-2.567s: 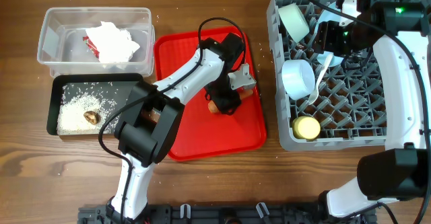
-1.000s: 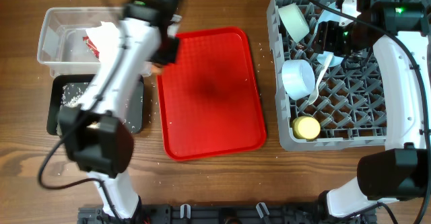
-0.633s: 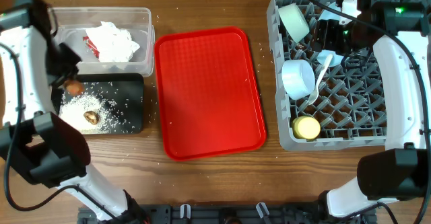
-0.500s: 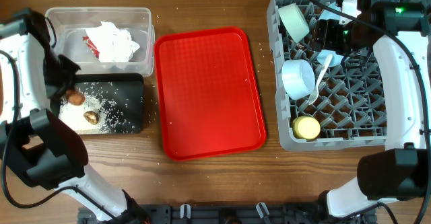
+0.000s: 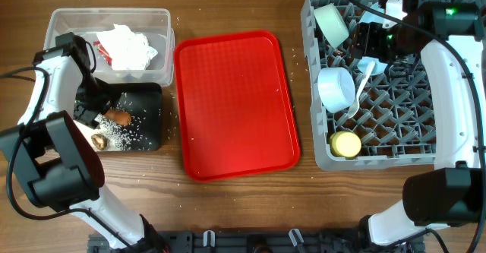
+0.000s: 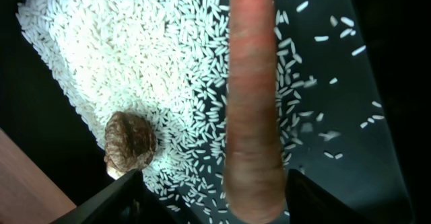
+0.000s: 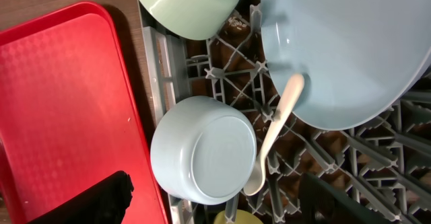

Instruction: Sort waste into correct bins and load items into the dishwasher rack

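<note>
Fingers of the left gripper spread open, carrot loose between them.
Stiff, light, smooth, likely to roll; best pinched across its middle.

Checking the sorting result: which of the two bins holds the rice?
The shallow black tray: rice and a brown lump lie in it. The clear tub beside it holds a napkin and a red-and-white wrapper.

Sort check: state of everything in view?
Carrot, in black tray, ungripped
Rice, in black tray
Lump, in black tray
Napkin, in tub
Wrapper, in tub
Blue bowl, in rack
Green bowl, in rack
Plate, in rack
Spoon, in rack
Cup, in rack
Red tray, bare
Left gripper, open
Right gripper, open
</note>
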You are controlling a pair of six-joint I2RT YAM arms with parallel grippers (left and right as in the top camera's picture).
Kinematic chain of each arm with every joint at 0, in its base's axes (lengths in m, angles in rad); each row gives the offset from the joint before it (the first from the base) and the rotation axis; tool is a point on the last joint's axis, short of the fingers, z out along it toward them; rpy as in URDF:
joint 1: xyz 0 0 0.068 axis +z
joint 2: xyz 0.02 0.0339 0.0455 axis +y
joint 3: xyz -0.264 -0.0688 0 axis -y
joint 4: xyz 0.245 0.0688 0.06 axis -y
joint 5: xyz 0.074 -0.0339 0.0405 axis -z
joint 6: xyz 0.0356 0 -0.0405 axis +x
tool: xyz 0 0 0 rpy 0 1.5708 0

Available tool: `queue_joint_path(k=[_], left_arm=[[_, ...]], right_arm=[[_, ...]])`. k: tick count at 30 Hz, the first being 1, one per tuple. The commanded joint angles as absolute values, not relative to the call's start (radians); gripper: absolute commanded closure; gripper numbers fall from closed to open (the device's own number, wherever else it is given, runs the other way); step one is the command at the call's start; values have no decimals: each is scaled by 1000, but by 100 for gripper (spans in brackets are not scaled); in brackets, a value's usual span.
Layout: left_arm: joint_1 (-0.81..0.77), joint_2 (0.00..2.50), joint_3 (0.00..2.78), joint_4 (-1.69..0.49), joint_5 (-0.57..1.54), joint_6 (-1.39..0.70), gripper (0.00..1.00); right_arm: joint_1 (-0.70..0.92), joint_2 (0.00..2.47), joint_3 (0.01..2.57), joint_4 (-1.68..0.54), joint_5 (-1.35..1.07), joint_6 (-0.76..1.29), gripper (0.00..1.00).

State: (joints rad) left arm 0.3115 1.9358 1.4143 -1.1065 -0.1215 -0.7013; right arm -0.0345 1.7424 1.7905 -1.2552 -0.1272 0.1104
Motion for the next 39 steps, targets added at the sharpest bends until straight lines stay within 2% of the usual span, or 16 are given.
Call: queue_joint_path(k=[1, 3, 4, 6, 7, 10, 11, 12, 14, 19, 26, 29, 33, 35, 37, 39], left_arm=[[308, 1907, 1443, -1137, -121, -683, 37], [308, 1867, 1531, -1233, -120, -635, 40], [304, 1844, 1561, -1271, -120, -619, 40], [281, 1778, 1596, -1297, -116, -572, 45], [258, 1727, 1598, -1285, -116, -572, 44], [178, 1622, 1598, -1211, -74, -589, 38], [141, 1597, 1598, -1164, -51, -591, 0], [107, 1584, 1598, -1121, -41, -596, 0], [52, 1584, 1598, -1029, 88, -735, 0], [-7, 1586, 1597, -1010, 96, -742, 0], [-7, 1586, 1597, -1010, 96, -742, 0], [-7, 1586, 1597, -1010, 96, -742, 0], [-7, 1586, 1597, -1010, 96, -742, 0], [-7, 1586, 1597, -1010, 96, -742, 0], [-7, 1586, 1597, -1010, 96, -742, 0], [-7, 1586, 1597, -1010, 96, -742, 0]], right_arm=[[-34, 1715, 1806, -1250, -136, 105, 18], [-33, 1711, 1806, -1251, -162, 82, 19], [-31, 1707, 1806, -1256, -204, 30, 23], [-14, 1673, 1806, -1265, -246, -26, 24], [1, 1636, 1806, -1261, -245, -26, 24], [31, 1504, 1806, -1242, -241, -26, 15], [36, 1428, 1806, -1243, -223, -23, 6], [36, 1375, 1806, -1250, -202, -22, 0], [35, 1269, 1806, -1283, -188, -2, 0], [35, 1103, 1806, -1344, -193, 7, 0], [35, 1076, 1800, -1368, -132, -30, 0], [32, 1037, 1665, -1163, -105, -97, 0], [5, 778, 1040, -558, -217, -129, 0], [-12, 650, 793, -339, -273, -128, 0], [-22, 498, 543, -168, -286, -128, 0], [-26, 384, 387, -100, -283, -128, 0]])
